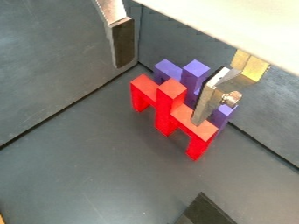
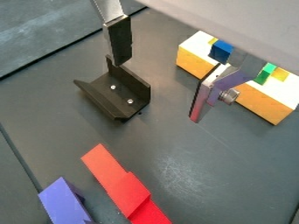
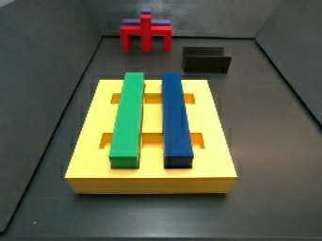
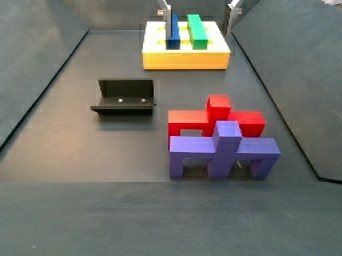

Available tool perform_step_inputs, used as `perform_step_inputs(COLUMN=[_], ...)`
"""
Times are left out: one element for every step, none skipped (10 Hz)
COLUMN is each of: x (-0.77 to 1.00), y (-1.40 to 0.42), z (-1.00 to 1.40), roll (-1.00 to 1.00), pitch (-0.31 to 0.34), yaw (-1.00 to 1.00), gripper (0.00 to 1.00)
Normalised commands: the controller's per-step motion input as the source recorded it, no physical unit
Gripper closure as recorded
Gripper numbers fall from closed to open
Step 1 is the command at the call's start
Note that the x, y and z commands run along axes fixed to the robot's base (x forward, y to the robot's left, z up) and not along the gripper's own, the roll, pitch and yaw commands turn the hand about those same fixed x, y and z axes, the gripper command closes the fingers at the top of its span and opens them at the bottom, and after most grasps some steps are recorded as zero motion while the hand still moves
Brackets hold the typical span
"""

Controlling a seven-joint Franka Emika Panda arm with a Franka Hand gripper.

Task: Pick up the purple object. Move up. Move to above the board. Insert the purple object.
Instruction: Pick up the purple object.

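The purple object (image 1: pixel 176 72) stands on the dark floor, close to the red piece (image 1: pixel 163 107); in a side view it (image 4: pixel 221 155) is in front of the red piece. My gripper (image 1: pixel 163 70) hangs well above both pieces, open and empty, and the purple object shows between its silver fingers (image 1: pixel 121 44). The yellow board (image 3: pixel 94 132) lies flat and carries a green bar (image 3: pixel 127 118) and a blue bar (image 3: pixel 176 118). The board also shows in a wrist view (image 2: pixel 197 56), beyond the gripper (image 2: pixel 163 70).
The dark fixture (image 4: pixel 123 97) stands between the board (image 4: pixel 187 58) and the red piece (image 4: pixel 211 118); it also shows in a wrist view (image 2: pixel 114 94). Dark walls rise around the floor.
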Motion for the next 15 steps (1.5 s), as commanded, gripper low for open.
perform_step_inputs(x=[0.0, 0.0, 0.0, -0.01, 0.0, -0.06, -0.08, -0.17, -0.27, -0.4, -0.44, -0.23, 0.0, 0.14, 0.0], y=[0.03, 0.0, 0.13, 0.26, 0.57, 0.81, 0.86, 0.87, 0.88, 0.81, 0.77, 0.65, 0.49, 0.19, 0.19], z=[-0.09, -0.05, -0.12, -0.25, -0.31, -0.15, -0.08, -0.07, -0.1, -0.26, -0.4, -0.57, -0.7, -0.69, -0.65], roll=[0.0, 0.01, 0.0, 0.0, -0.04, -0.02, 0.01, 0.0, 0.0, 0.0, 0.0, 0.0, 0.0, 0.0, 0.0], pitch=[0.0, 0.0, 0.0, 0.011, 0.034, 0.046, 0.079, 0.067, 0.063, 0.027, 0.0, 0.0, 0.017, 0.0, -0.001], yaw=[0.0, 0.0, 0.0, 0.0, -0.03, -0.09, -0.1, -0.11, -0.09, -0.14, -0.17, -0.17, -0.13, -0.06, -0.06], gripper=[0.0, 0.0, 0.0, 0.0, 0.0, 0.0, 0.0, 0.0, 0.0, 0.0, 0.0, 0.0, 0.0, 0.0, 0.0])
